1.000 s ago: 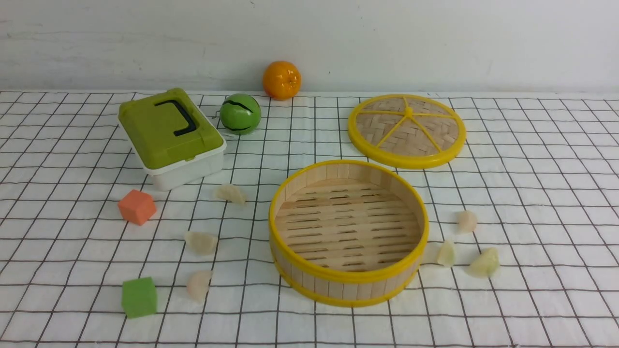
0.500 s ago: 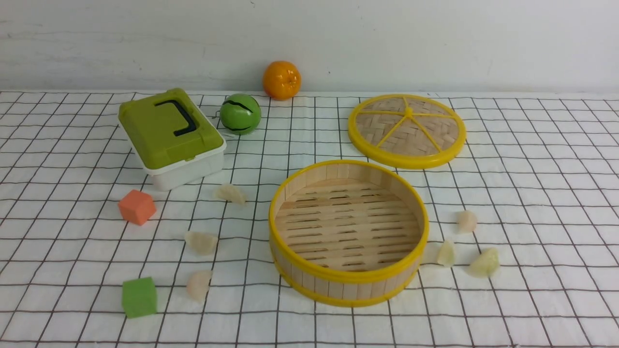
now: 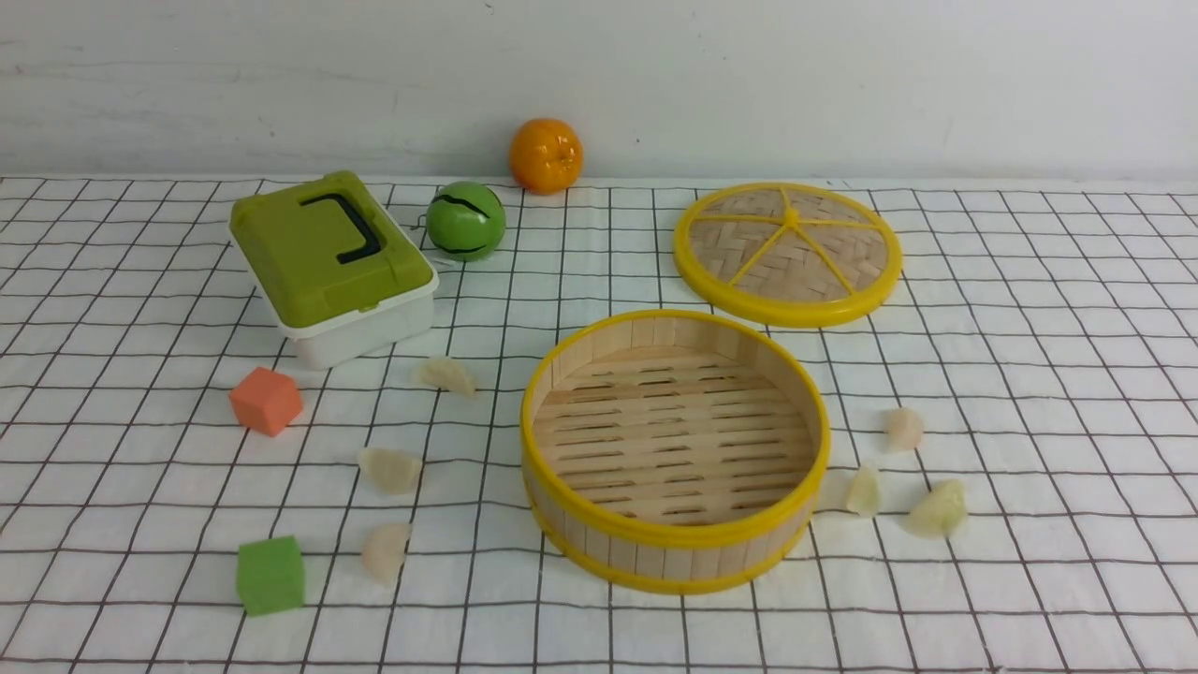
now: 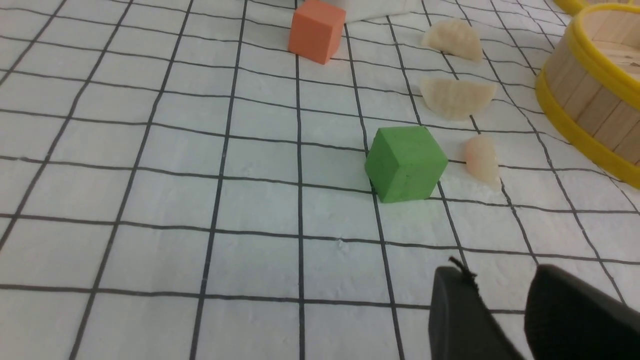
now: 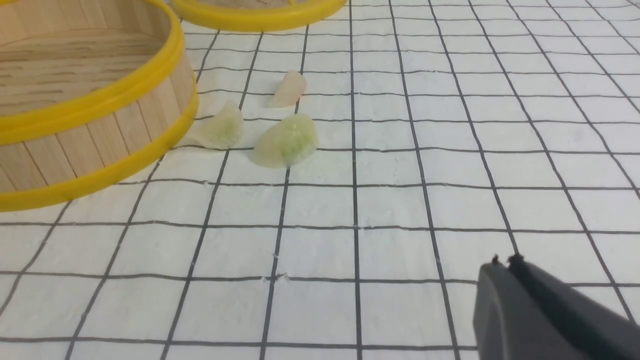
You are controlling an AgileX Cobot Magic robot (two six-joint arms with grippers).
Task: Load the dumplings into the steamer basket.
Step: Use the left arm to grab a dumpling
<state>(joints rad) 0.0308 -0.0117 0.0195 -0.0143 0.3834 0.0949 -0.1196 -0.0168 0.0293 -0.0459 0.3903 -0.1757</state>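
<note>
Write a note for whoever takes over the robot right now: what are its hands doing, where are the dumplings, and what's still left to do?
Left gripper: open, empty, near the green cube.
Right gripper: shut, empty.
Steamer basket: nothing inside.
Dumplings: all six lie on the cloth, three on the basket's left, three on its right.
Done: nothing so far.
Left: all six go into the basket.

Round bamboo-slat steamer basket (image 3: pixel 674 557) at centre — three pale crescent dumplings (image 3: pixel 391 470) left of it, three further dumplings (image 3: pixel 866 489) right; flat woven yellow-rimmed lid (image 3: pixel 788 255) behind.
</note>
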